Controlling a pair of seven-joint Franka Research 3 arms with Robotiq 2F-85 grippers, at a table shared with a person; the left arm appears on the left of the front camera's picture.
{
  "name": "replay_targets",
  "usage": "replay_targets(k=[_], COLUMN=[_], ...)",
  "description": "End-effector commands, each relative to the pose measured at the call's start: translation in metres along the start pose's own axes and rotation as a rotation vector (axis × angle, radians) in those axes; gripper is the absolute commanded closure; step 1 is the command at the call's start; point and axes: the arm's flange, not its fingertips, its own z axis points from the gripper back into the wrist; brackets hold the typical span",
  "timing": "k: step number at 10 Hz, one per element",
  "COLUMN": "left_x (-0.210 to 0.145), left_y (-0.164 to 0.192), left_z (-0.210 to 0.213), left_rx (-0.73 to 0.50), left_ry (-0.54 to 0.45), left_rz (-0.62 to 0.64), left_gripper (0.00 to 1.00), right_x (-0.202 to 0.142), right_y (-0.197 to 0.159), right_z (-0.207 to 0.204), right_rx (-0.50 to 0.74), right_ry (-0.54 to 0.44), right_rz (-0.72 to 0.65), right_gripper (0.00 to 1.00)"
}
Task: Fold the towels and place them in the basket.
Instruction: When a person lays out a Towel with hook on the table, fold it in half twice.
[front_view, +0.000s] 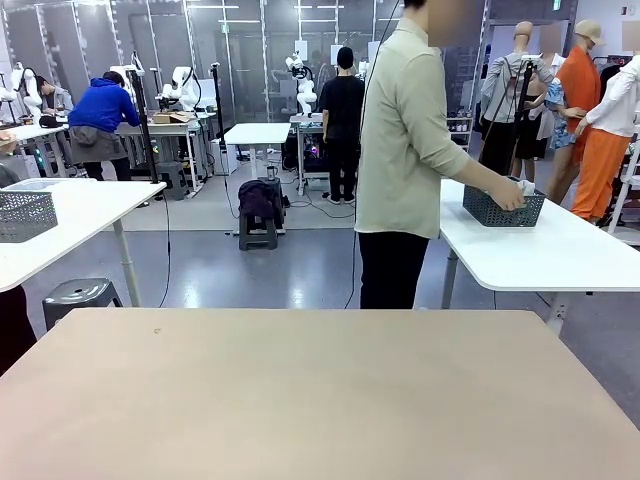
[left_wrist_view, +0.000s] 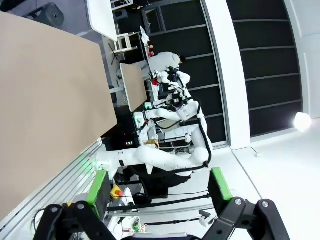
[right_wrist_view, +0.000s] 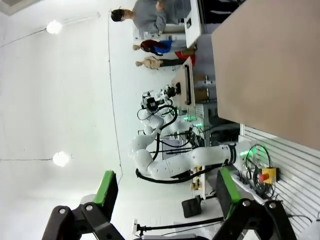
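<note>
**Both pincers wide open and empty; basket on the side table**

My left pincer (left_wrist_view: 159, 189) stands with its jaws fully apart, and nothing is between the green pads (left_wrist_view: 98, 192). My right pincer (right_wrist_view: 166, 189) is the same: jaws wide, no object in them. Both are raised off the beige table (front_view: 320, 400) and look sideways into the room. In each wrist view the tabletop is a slanted slab in an upper corner, and the white links of my other arm (left_wrist_view: 165, 159) curve behind the fingers.

Farther out, beyond the far edge of my table, a person (front_view: 405, 150) in a pale green shirt stands turned toward my right side. The basket (front_view: 495, 208) is not on my table. It sits upright, opening upward, on a white table (front_view: 560, 255) to the right of the person. Its long axis runs across the front view, left to right, with one long mesh side facing me. The person's hand (front_view: 509, 194) rests at its rim. Something pale (front_view: 524, 187) shows just beside that hand, too small for me to say if it is a towel.
</note>
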Motion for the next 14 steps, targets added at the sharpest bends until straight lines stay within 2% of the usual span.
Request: replay_targets(k=[1, 3, 5, 6, 14], left_x=[0.003, 0.002, 0.002, 0.004, 0.004], left_y=[-0.003, 0.0, 0.0, 0.006, 0.006], left_z=[0.017, 0.019, 0.02, -0.005, -0.005], left_rx=[-0.023, -0.032, -0.034, -0.03, -0.03], left_ry=[0.024, 0.04, 0.044, 0.025, 0.025], left_rz=[0.03, 0.032, 0.031, 0.018, 0.018], left_gripper=[0.0, 0.0, 0.0, 0.0, 0.0], right_x=[0.013, 0.02, 0.023, 0.023, 0.023], right_y=[0.006, 0.003, 0.002, -0.003, -0.003], right_z=[0.004, 0.001, 0.0, -0.003, -0.003], right_rx=[-0.035, -0.031, -0.046, -0.016, -0.016], right_ry=[0.064, 0.104, 0.094, 0.085, 0.085], right_rz=[-0.08, -0.114, -0.091, -0.083, -0.083], right_gripper=[0.0, 0.0, 0.0, 0.0, 0.0])
